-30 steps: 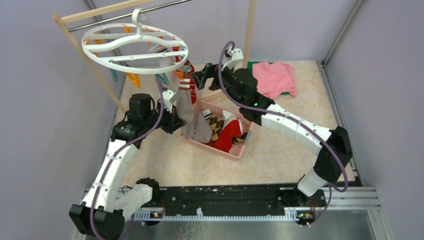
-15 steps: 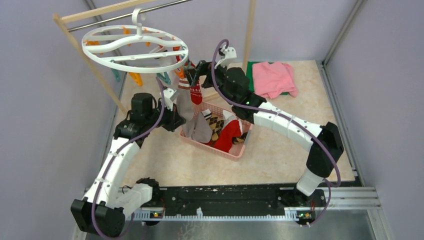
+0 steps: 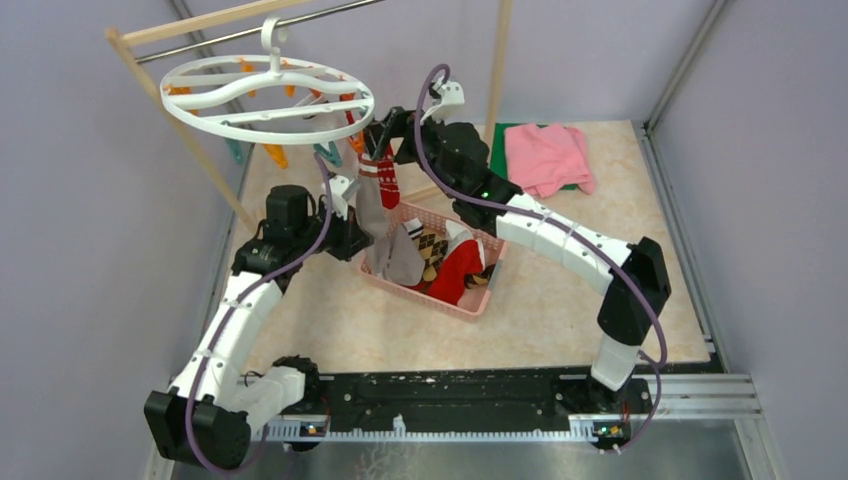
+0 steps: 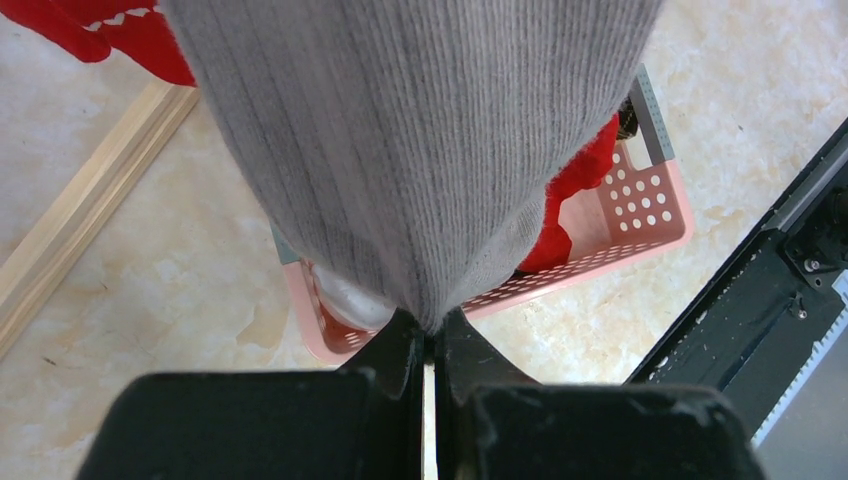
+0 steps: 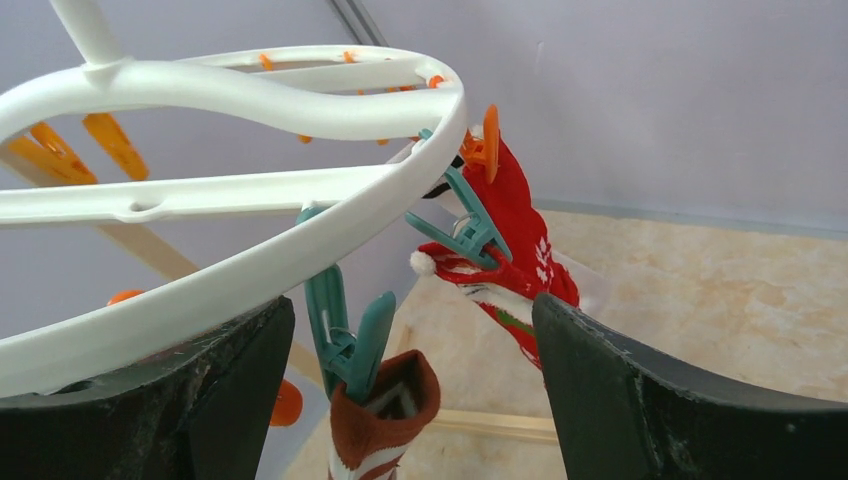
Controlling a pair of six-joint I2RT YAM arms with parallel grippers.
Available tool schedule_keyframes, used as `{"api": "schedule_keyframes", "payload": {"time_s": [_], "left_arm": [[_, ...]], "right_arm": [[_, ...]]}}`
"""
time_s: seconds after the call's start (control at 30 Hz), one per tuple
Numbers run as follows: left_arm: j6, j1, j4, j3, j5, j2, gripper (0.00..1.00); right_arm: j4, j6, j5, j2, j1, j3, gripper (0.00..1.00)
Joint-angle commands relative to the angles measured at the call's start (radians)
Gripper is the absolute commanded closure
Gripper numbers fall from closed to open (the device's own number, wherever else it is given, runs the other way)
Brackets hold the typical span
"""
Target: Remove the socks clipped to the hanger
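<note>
Two robot arms reach up by the hanger [image 3: 262,92], a white ring with bars across it, hung by its hook on a metal bar [image 3: 210,42]. Orange and green-blue clips dangle under the ring.

The left gripper [image 4: 430,345] has its two fingers pressed together on the low end of a grey sock [image 4: 420,150], pinching it tight. That sock hangs just above a pink basket [image 4: 655,215] with holes in its sides. The basket sits on the table [image 3: 560,300] and has socks in it: a red one [image 3: 458,268] and a brown one with diamonds [image 3: 432,243].

The right gripper [image 5: 412,305] is up high, close under the ring's edge, with its fingers spread wide apart. Just past its fingers, a green-blue clip [image 5: 465,225] bites a red sock with white marks [image 5: 515,225]. Nearer, another clip [image 5: 350,330] holds a red-brown sock with white stripes [image 5: 385,405].

A pink cloth [image 3: 545,155] lies at the far side of the table.
</note>
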Motion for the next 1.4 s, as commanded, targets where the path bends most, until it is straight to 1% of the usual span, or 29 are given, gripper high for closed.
{"api": "schedule_keyframes", "payload": {"time_s": [0.0, 0.2, 0.33, 0.6, 0.7, 0.83, 1.0, 1.07, 1.1, 1.17, 1.23, 1.27, 1.3, 1.37], "left_arm": [[-0.021, 0.004, 0.046, 0.006, -0.006, 0.003, 1.00], [-0.033, 0.004, 0.077, -0.007, -0.009, 0.009, 1.00], [-0.042, 0.004, 0.094, -0.014, -0.006, 0.014, 1.00], [-0.044, 0.004, 0.114, -0.032, -0.019, 0.011, 1.00], [-0.044, 0.004, 0.119, -0.039, -0.019, 0.010, 1.00], [-0.044, 0.004, 0.119, -0.045, -0.031, 0.008, 1.00], [-0.044, 0.004, 0.120, -0.048, -0.045, 0.007, 1.00], [-0.070, 0.005, 0.117, -0.048, -0.052, 0.007, 1.00], [-0.072, 0.005, 0.117, -0.048, -0.053, 0.008, 1.00], [-0.072, 0.005, 0.116, -0.048, -0.051, 0.008, 1.00], [-0.071, 0.005, 0.117, -0.049, -0.043, 0.010, 1.00], [-0.069, 0.005, 0.118, -0.052, -0.037, 0.010, 1.00], [-0.067, 0.005, 0.118, -0.054, -0.032, 0.011, 1.00], [-0.059, 0.005, 0.119, -0.059, -0.024, 0.010, 1.00]], "right_arm": [[-0.015, 0.024, 0.008, 0.031, 0.017, 0.098, 0.14], [-0.009, 0.020, 0.033, 0.050, 0.027, 0.128, 0.24], [-0.023, 0.021, 0.034, 0.078, 0.032, 0.170, 0.28], [-0.048, 0.009, 0.061, 0.134, 0.044, 0.255, 0.40], [-0.043, -0.006, 0.077, 0.133, 0.045, 0.252, 0.50], [-0.006, -0.017, 0.084, 0.111, 0.046, 0.205, 0.74], [0.054, -0.035, 0.085, 0.074, 0.046, 0.127, 0.90], [0.057, -0.042, 0.074, 0.071, 0.045, 0.119, 0.93], [0.056, -0.043, 0.067, 0.067, 0.043, 0.115, 0.88], [0.040, -0.026, 0.043, 0.056, 0.032, 0.104, 0.68], [0.048, -0.001, 0.010, 0.033, 0.019, 0.059, 0.49], [0.067, 0.006, -0.014, 0.018, 0.012, 0.026, 0.43], [0.089, 0.012, -0.040, -0.001, 0.005, -0.013, 0.40], [0.143, 0.023, -0.089, -0.029, -0.010, -0.085, 0.36]]}}
